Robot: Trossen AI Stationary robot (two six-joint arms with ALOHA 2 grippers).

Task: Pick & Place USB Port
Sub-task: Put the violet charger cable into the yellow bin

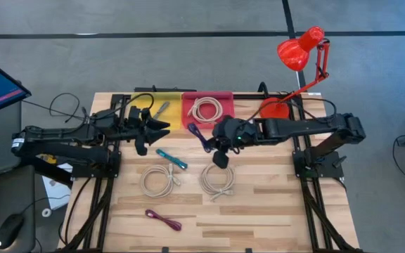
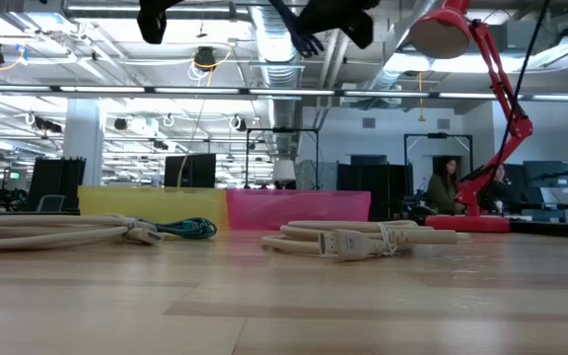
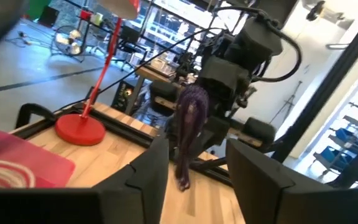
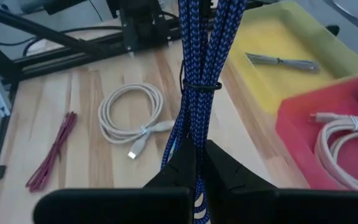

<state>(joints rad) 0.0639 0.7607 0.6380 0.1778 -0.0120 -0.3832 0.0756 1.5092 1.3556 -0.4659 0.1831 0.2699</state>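
Your right gripper [image 4: 194,163] is clamped on the purple-blue cable [image 4: 199,68], which runs lengthwise out from its fingertips. The red tray [image 4: 303,124] probably lies just beside it; your left gripper [image 3: 194,171] stands open farther off.

Lighting: even, bright overhead room light. The low view shows rows of ceiling strip lights [image 2: 166,94] glowing white, with mild glare along the pipework.

Shadows: soft and short on the worktop [image 1: 259,211]; faint dark patches lie directly beneath the arms in the high view.

Red lamp [image 1: 301,50]: cannot tell whether it is lit.

Focus, low view: pale cable coils [image 2: 353,237] fairly sharp; nearest worktop boards soft; room beyond slightly hazy.

Focus, left wrist view: somewhat soft; the left hand [image 3: 194,171] fingers clearly outlined, windows beyond it blown out white.

Focus, right wrist view: blue braided cable [image 4: 197,74] just ahead of the right hand [image 4: 197,165] crisp; trays to its side softer.
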